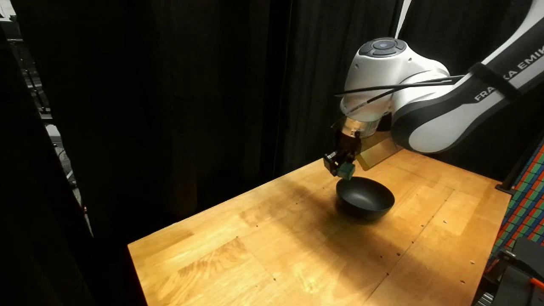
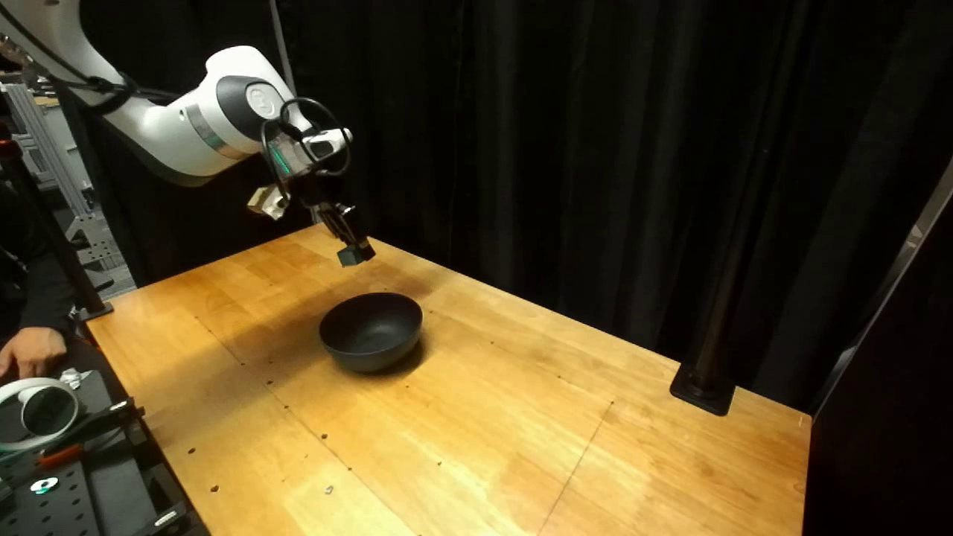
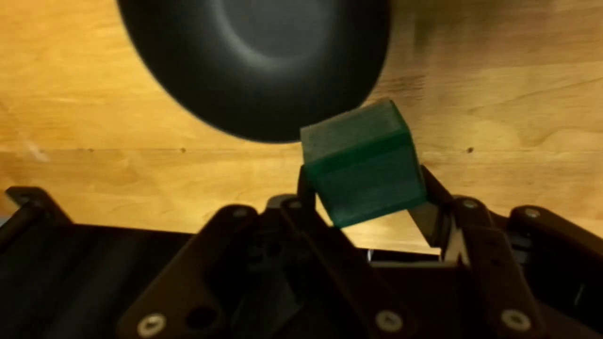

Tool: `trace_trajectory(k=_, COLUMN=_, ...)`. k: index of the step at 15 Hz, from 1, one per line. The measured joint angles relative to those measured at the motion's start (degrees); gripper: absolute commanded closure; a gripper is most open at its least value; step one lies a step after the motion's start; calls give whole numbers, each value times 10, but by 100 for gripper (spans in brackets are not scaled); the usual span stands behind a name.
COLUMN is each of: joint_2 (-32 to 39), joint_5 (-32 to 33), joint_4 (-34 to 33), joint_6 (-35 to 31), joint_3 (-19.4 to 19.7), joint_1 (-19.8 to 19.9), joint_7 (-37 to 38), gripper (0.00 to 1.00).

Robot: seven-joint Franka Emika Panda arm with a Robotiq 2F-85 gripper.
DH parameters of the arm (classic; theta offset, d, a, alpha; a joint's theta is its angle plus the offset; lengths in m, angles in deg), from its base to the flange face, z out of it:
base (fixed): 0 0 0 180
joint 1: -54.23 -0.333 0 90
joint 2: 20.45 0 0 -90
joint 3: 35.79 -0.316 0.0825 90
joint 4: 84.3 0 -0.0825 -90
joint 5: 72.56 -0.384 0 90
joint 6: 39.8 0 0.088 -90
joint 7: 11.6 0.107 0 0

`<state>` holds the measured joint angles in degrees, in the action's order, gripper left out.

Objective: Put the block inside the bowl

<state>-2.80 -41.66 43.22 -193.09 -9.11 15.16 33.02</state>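
The dark green block (image 1: 347, 171) is held, tilted, between the fingertips of my gripper (image 1: 338, 165). The block also shows in an exterior view (image 2: 353, 256) and large in the wrist view (image 3: 365, 165). My gripper (image 3: 367, 193) is shut on its two sides, with both fingers partly hidden by it. The black bowl (image 1: 366, 199) stands upright on the table and its visible inside is bare. It also shows in an exterior view (image 2: 372, 335) and at the top of the wrist view (image 3: 264, 89), partly cut off. The block is above the table, beside the bowl's rim on the curtain side.
The wooden table (image 1: 297, 263) has black curtains (image 1: 191, 106) behind it. A black post base (image 2: 703, 388) is bolted near a far corner. A person's hand (image 2: 33, 351), a white headset (image 2: 37, 413) and a dark cart stand beyond one edge.
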Motion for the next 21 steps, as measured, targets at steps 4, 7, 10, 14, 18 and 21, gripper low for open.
trace_trajectory(k=4, joint_2=1, joint_5=135, joint_4=0, joint_6=34, joint_3=-25, joint_1=48, joint_7=95, gripper=17)
trace_trajectory(k=7, joint_2=-5, joint_5=139, joint_4=2, joint_6=62, joint_3=-96, joint_1=117, joint_7=102, gripper=0)
trace_trajectory(k=10, joint_2=-41, joint_5=64, joint_4=11, joint_6=86, joint_3=-172, joint_1=188, joint_7=57, gripper=0)
trace_trajectory(k=14, joint_2=-142, joint_5=-127, joint_4=27, joint_6=162, joint_3=-252, joint_1=270, joint_7=-104, gripper=0)
trace_trajectory(k=18, joint_2=-244, joint_5=-217, joint_4=10, joint_6=303, joint_3=-266, joint_1=301, joint_7=-226, gripper=0)
trace_trajectory(k=21, joint_2=-297, joint_5=-239, joint_4=-4, joint_6=396, joint_3=-269, joint_1=316, joint_7=-278, gripper=0)
